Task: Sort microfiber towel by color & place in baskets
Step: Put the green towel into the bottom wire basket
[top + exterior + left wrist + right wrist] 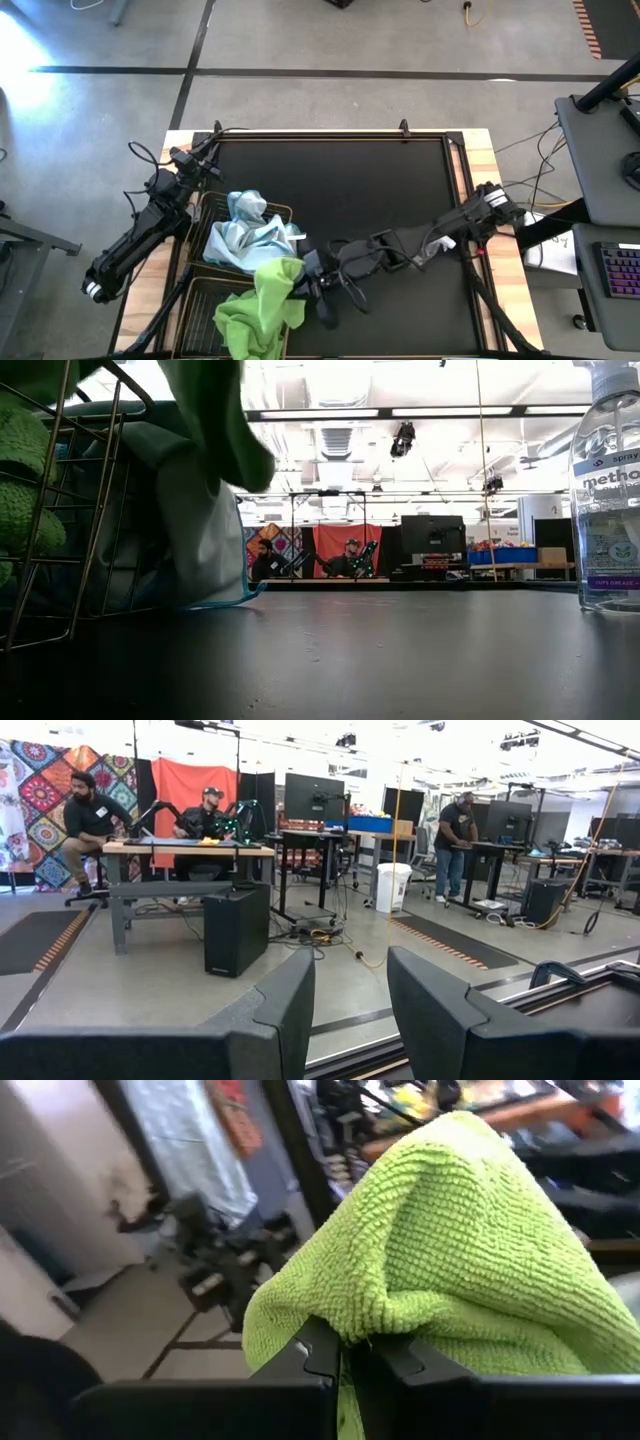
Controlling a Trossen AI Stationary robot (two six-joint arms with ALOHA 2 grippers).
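- Right gripper [345,1355]: fingers pinching a fold of a lime green towel [275,285], which hangs from them above the near basket [200,318]. Holding it by one bunched fold lets the rest drape freely, which should help it fall inside the wire rim when let go.
- Near basket: already holds another green towel [240,325], so the carried cloth appears to be going to the matching colour.
- Far basket [205,210]: set directly beside the near one at the left edge of the surface; it holds the pale blue-white towels [245,230], one corner spilling over its rim toward the middle.
- Left gripper [350,1005]: fingers spread and holding nothing, raised at the far left corner of the surface beside the baskets and facing out into the room, clear of the right arm's path.
- Stage, as a judgement: the sort looks nearly complete; no loose cloth shows on the surface in the high view.
- Surface [390,190]: a flat black mat with a pale wooden border. A clear spray bottle [605,490] shows in the low view.
- Room: a large workshop with a grey concrete floor, benches, monitors, an orange backdrop and several people at work stations well behind the surface.
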